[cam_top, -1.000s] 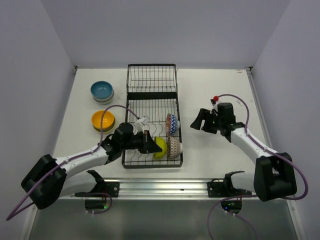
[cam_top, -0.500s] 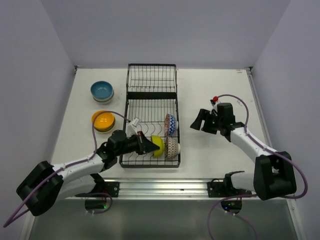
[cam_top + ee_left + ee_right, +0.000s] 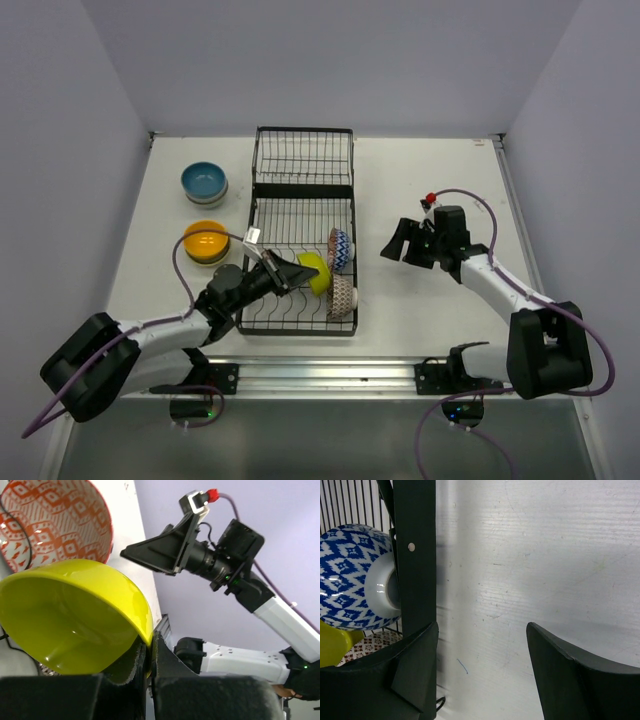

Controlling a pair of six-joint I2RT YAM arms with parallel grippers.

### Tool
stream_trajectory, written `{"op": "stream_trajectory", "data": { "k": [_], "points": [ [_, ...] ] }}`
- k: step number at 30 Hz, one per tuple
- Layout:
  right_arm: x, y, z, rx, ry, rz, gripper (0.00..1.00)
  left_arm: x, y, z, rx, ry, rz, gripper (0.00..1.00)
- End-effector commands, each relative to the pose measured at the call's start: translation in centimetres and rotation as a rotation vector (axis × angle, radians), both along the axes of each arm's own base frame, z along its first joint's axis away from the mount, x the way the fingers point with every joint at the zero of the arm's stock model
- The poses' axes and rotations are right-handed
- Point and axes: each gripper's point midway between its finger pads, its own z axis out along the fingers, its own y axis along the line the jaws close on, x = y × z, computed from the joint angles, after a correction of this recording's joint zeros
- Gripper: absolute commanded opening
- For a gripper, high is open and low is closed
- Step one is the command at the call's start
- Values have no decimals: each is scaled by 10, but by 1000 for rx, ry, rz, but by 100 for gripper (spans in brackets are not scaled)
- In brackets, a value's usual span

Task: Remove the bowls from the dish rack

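The left gripper (image 3: pixel 287 272) clamps the yellow-green bowl (image 3: pixel 314 272) by its rim, the bowl jutting ahead of the jaws above the dish rack (image 3: pixel 300 160). The right gripper (image 3: pixel 393 241) hovers empty, jaws apart, with the blue zigzag bowl (image 3: pixel 350 575) just outside its rack-side finger.

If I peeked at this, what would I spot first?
The bright yellow-green bowl jumps out, pinched by its rim in the left gripper over the black dish rack. A blue patterned bowl and a red patterned bowl stand in the rack beside it, and the right gripper hangs open to the rack's right.
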Motion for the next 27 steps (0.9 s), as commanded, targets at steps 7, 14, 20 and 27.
{"op": "stream_trajectory", "data": {
  "k": [7,14,20,27],
  "points": [
    [10,0,10,-8,-40,4,75,34,9,84,-28,-229,58,0],
    [10,0,11,-6,-47,3,75,79,77,97,596,-274,222,0],
    [11,1,13,-2,-55,3,75,99,167,68,1243,-140,343,0],
    [11,2,15,10,-63,2,75,91,229,7,1645,68,342,0]
  ]
}}
